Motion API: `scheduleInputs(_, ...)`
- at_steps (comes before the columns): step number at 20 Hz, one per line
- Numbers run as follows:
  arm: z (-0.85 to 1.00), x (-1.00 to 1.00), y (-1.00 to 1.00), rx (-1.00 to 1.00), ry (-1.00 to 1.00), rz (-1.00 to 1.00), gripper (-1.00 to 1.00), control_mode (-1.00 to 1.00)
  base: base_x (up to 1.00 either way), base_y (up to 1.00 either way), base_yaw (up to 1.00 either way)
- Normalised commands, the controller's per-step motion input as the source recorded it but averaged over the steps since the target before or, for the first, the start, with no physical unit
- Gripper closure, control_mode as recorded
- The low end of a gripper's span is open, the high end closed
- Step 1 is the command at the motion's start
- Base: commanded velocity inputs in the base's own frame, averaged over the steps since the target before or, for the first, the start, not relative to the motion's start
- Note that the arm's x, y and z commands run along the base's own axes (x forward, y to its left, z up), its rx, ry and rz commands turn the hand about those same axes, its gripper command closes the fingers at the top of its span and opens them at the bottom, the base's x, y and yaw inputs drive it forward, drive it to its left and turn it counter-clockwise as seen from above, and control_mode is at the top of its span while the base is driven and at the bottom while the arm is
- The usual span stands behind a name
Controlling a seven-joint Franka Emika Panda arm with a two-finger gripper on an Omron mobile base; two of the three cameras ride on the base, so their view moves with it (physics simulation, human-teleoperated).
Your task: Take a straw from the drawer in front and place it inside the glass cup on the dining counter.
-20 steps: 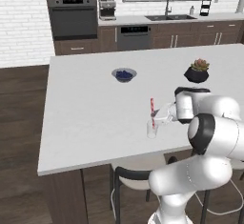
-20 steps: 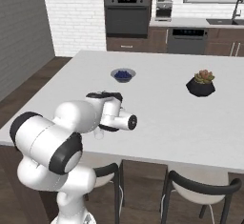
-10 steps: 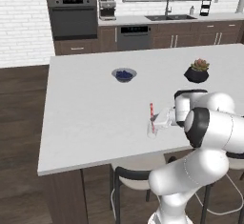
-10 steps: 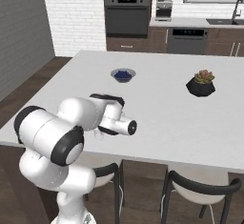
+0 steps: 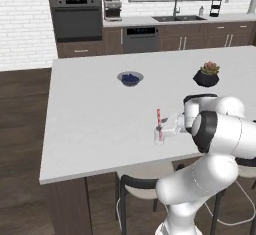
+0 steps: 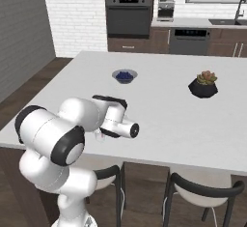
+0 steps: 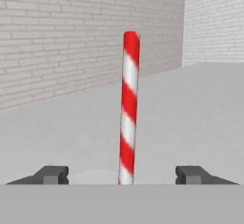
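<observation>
The red straw with white stripes stands nearly upright in the small clear glass cup on the white dining counter, near its front edge. My gripper reaches in level from the right, open, with a finger on each side of the straw and not touching it. In the hand view the straw rises between the two spread fingertips of the gripper. In the right base view my arm covers only the top of the cup on the counter.
A grey bowl with blue filling sits mid-counter, and a black plant pot stands at the right. Stools are tucked under the counter's front edge. Oven and sink cabinets line the far wall.
The jaws have opened and let go of the straw, which now stands by itself in the glass cup. The arm has barely shifted.
</observation>
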Motion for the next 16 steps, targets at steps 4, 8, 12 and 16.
scheduleInputs(4, 0.65, -0.20, -0.01, 0.02, 0.00, 0.00, -1.00, -1.00, 0.00, 0.00, 0.00)
scheduleInputs(8, 0.99, -0.50, -0.18, 0.05, 0.00, -0.05, -1.00, -1.00, 0.00, 0.00, 0.00)
scheduleInputs(12, 1.00, -0.76, -0.25, 0.12, 0.12, -0.09, -1.00, -1.00, 0.00, 0.00, 0.00)
scheduleInputs(16, 1.00, -0.81, -0.15, 0.06, 0.31, -0.13, -1.00, -1.00, 0.00, 0.00, 0.00)
